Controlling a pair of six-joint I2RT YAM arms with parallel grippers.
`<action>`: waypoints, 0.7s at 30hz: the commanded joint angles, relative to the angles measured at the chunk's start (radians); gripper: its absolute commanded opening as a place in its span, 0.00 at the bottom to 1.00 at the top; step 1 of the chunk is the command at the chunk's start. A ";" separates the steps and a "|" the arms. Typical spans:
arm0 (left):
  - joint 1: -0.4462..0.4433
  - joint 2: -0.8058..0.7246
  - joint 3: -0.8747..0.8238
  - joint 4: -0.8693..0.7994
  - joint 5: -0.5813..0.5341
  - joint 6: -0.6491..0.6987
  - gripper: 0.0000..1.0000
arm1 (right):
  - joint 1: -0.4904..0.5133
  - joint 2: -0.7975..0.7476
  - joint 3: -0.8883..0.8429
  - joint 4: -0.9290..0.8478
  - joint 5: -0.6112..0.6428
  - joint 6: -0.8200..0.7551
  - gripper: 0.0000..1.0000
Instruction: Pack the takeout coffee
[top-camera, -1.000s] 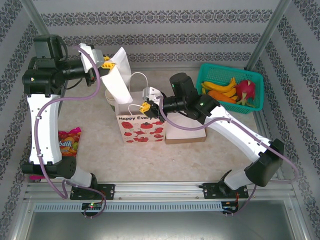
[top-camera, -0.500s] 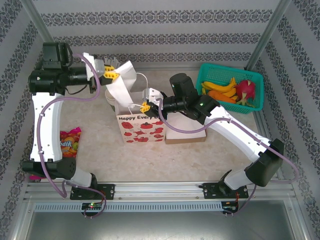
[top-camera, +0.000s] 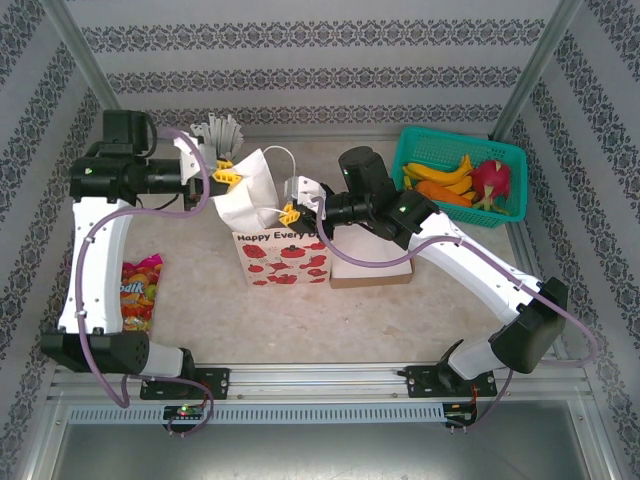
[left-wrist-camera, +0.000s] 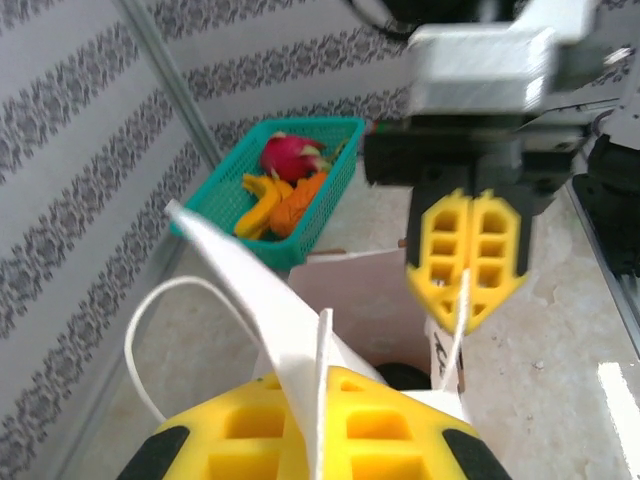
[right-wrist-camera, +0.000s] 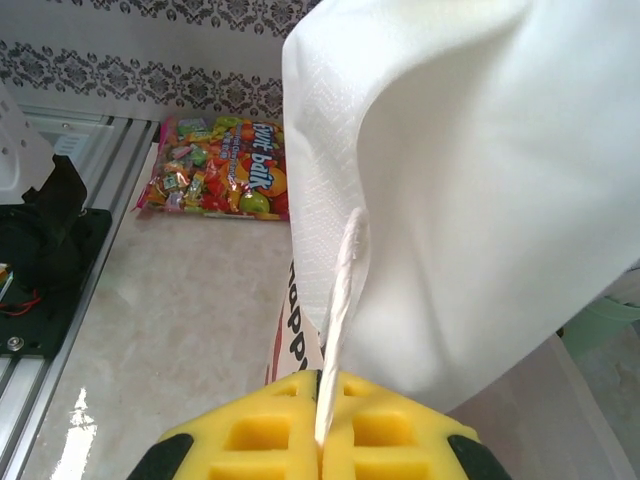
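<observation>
left claw (top-camera: 227, 172) clamps napkin (top-camera: 250, 190), right claw (top-camera: 290, 212) pinches gift bag (top-camera: 285, 258) handle; dark shape (left-wrist-camera: 402, 376) inside, beneath both, maybe the coffee, can't tell.

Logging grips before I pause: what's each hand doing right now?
Left hand: closed on the white napkin.
Right hand: closed on the bag's handle.

- White paper gift bag with red strawberry print (top-camera: 285, 258): dark script "Happy Eve…" across top of front face, just under right gripper (top-camera: 291, 212); rest of line hidden.
- Right wrist view: same bag, edge just ahead-left of fingertips, letters "app" running down the edge, partial.
- Multicoloured plastic candy packet (right-wrist-camera: 214, 165): well ahead-left of right gripper. "fruit" legible, second word roughly "balk", uncertain.
- Top view: same packet, fragment "alk" only.
</observation>
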 joint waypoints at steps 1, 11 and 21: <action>-0.070 0.010 -0.055 0.113 -0.143 -0.075 0.00 | 0.009 -0.005 -0.007 0.011 0.010 -0.018 0.00; -0.078 0.084 -0.016 0.293 -0.326 -0.137 0.00 | 0.010 -0.008 -0.005 0.004 -0.004 -0.011 0.00; -0.082 0.133 0.052 0.252 -0.262 -0.181 0.00 | 0.010 -0.025 -0.035 0.005 0.001 -0.009 0.00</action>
